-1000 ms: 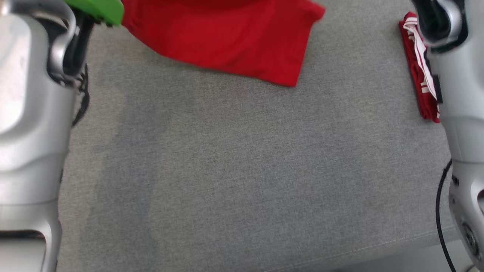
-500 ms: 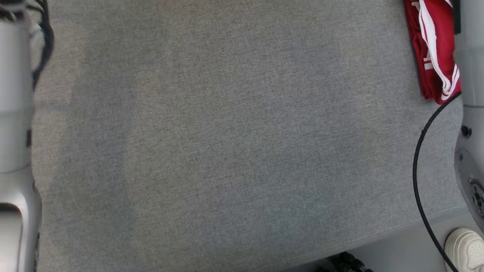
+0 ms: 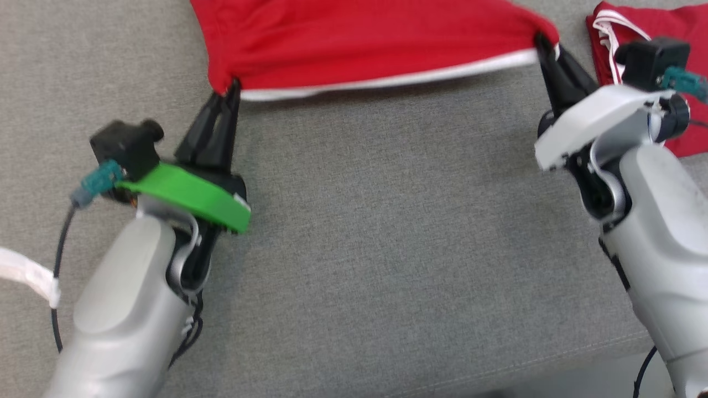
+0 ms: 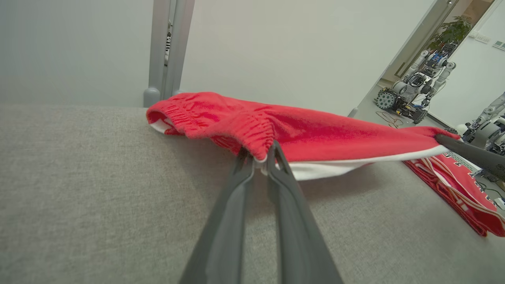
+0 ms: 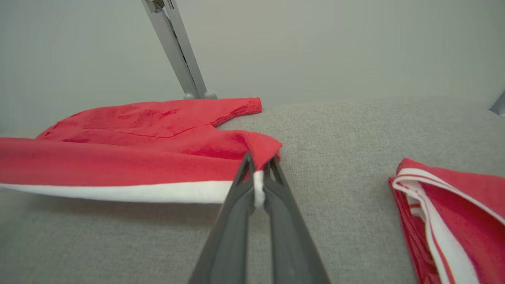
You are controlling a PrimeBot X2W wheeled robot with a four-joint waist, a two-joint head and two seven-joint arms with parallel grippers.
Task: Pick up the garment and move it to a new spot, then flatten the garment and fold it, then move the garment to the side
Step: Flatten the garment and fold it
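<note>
1. Garment (image 3: 359, 38) first: red with a white hem, up at 12 o'clock in the head view, pulled taut between both grippers. Its near edge is lifted off the gray cushion (image 3: 387, 249) and the far part lies on it.
2. Left gripper (image 3: 231, 91), around 10 o'clock, is pinched tight on the garment's left corner, with fabric bunched right at the tips.
3. Right gripper (image 3: 541, 43), roughly 1 o'clock, is clamped on the right corner, with the white hem caught between its fingers.
4. A striped red-and-white cloth (image 3: 664, 22) sits folded at 2 o'clock, just beside that gripper, flat on the cushion.
</note>
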